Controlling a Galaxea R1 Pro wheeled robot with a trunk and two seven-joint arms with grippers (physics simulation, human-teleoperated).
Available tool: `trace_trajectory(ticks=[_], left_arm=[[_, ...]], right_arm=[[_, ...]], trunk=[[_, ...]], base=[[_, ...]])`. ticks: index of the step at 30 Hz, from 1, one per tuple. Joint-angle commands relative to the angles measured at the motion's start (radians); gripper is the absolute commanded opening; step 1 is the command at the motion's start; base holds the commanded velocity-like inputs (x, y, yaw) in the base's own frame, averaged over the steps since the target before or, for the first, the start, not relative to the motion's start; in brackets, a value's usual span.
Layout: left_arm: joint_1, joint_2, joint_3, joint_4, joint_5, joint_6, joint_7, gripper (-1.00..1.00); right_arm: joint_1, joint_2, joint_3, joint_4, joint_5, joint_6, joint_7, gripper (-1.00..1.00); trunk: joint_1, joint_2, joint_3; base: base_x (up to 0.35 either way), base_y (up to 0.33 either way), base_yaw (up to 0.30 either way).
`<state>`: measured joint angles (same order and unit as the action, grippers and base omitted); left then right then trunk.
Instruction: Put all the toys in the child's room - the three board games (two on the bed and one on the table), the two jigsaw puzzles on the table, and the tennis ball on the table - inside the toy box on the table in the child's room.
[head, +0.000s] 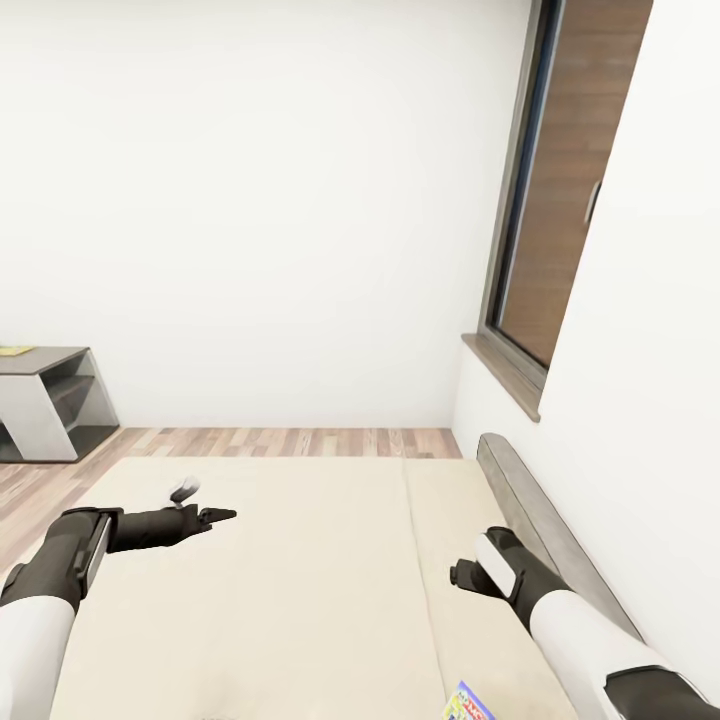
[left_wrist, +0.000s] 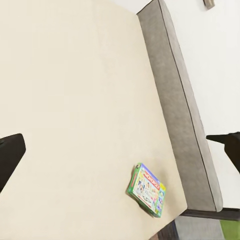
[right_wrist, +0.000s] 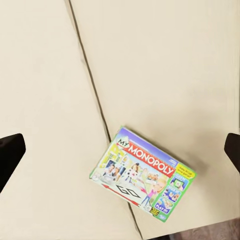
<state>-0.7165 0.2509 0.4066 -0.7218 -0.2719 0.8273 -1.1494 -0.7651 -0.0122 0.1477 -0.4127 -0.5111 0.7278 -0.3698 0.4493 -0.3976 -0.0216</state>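
A green-and-white Monopoly board game (right_wrist: 142, 172) lies flat on the beige bed (right_wrist: 165, 65), beside the mattress seam. My right gripper (right_wrist: 125, 145) hangs open above it, with a dark fingertip at each side and nothing between them. In the left wrist view the same box (left_wrist: 147, 190) lies near the bed's corner by the grey headboard (left_wrist: 175, 100). My left gripper (left_wrist: 116, 142) is open and empty there. In the head view the left gripper (head: 222, 516) hovers over the bed's left part. The right gripper (head: 466, 578) points down near the headboard, and a colourful box corner (head: 468, 705) shows at the bottom edge.
A grey headboard (head: 540, 520) runs along the right wall under a dark-framed window (head: 560, 200). A grey open shelf unit (head: 50, 400) stands at the far left on the wood-plank floor (head: 280, 442). A white wall closes the far side.
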Motion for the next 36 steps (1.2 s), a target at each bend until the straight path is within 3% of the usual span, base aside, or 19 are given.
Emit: trace_trajectory(ticks=[1, 8, 13, 14, 16, 20, 26, 36], left_arm=[[-0.001, -0.001, 0.005, -0.001, -0.010, 0.008, -0.010, 1.00], [-0.001, -0.001, 0.005, -0.001, -0.010, 0.009, -0.022, 1.00], [0.000, 0.003, 0.001, -0.006, -0.010, 0.025, -0.160, 1.00], [0.000, 0.005, -0.005, -0.007, -0.011, 0.030, -0.249, 1.00], [0.000, 0.007, -0.015, -0.010, -0.013, 0.032, -0.336, 1.00], [0.001, 0.014, -0.044, -0.030, -0.013, 0.036, -0.419, 1.00], [0.002, 0.019, -0.069, -0.055, -0.011, 0.040, -0.421, 1.00], [0.002, 0.023, -0.074, -0.062, -0.014, 0.041, -0.421, 1.00]], right_arm=[[-0.001, -0.001, 0.012, -0.002, -0.010, 0.003, -0.008, 1.00], [-0.002, 0.004, 0.041, -0.002, -0.010, 0.001, -0.008, 1.00], [-0.002, 0.010, 0.048, -0.004, -0.010, 0.002, -0.008, 1.00], [-0.002, 0.012, 0.049, -0.004, -0.010, 0.002, -0.008, 1.00], [-0.002, 0.012, 0.049, -0.003, -0.010, 0.002, -0.008, 1.00], [-0.002, 0.013, 0.050, -0.003, -0.010, 0.004, -0.008, 1.00], [-0.002, 0.015, 0.050, -0.003, -0.010, 0.005, -0.008, 1.00], [-0.002, 0.015, 0.050, -0.004, -0.010, 0.007, -0.008, 1.00]], trunk=[[0.001, -0.002, -0.004], [0.001, -0.002, -0.015], [0.001, -0.002, -0.024], [0.001, -0.002, -0.025], [0.001, -0.002, -0.029], [0.001, -0.002, -0.035], [0.001, -0.002, -0.045], [0.001, -0.002, -0.062]], base=[[0.000, 0.000, 0.000], [0.000, 0.000, 0.000], [0.000, 0.000, 0.000], [0.000, 0.000, 0.000], [0.000, 0.000, 0.000], [0.000, 0.000, 0.000], [0.000, 0.000, 0.000], [0.000, 0.000, -0.017]])
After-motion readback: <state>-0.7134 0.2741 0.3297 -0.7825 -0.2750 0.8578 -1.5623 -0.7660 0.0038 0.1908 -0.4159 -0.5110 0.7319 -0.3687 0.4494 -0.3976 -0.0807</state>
